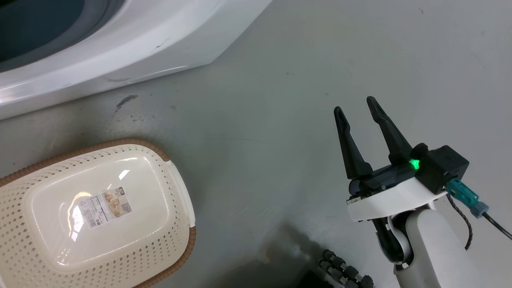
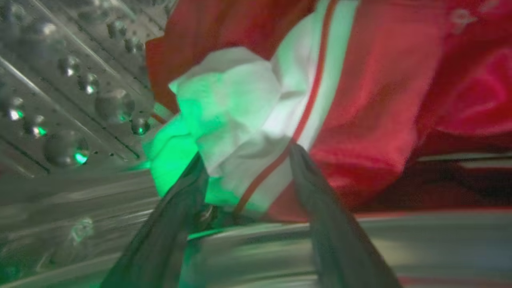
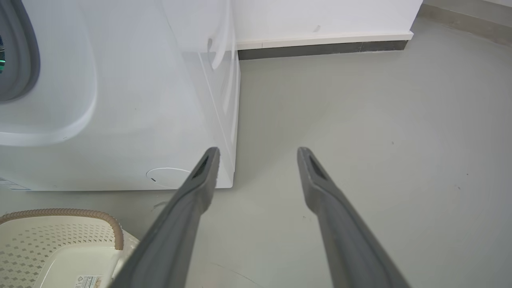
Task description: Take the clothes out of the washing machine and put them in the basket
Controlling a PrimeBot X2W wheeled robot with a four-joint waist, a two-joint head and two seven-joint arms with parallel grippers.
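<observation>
Inside the drum [image 2: 60, 80] of the washing machine [image 1: 160, 36], the left tool [image 2: 248, 156] straddled the clothes [image 2: 360, 88], fingers spread for closing, nothing clamped; the right tool [image 1: 354, 105] hung open and empty, clear of the basket [image 1: 120, 143] awaiting them.

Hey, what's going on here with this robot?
The robot's left gripper is inside the drum of the washing machine, its open fingers straddling a fold of the red-and-white clothes. The right gripper hangs open above the floor, holding nothing. The basket sits on the floor beside the machine with no clothes in it yet.
</observation>
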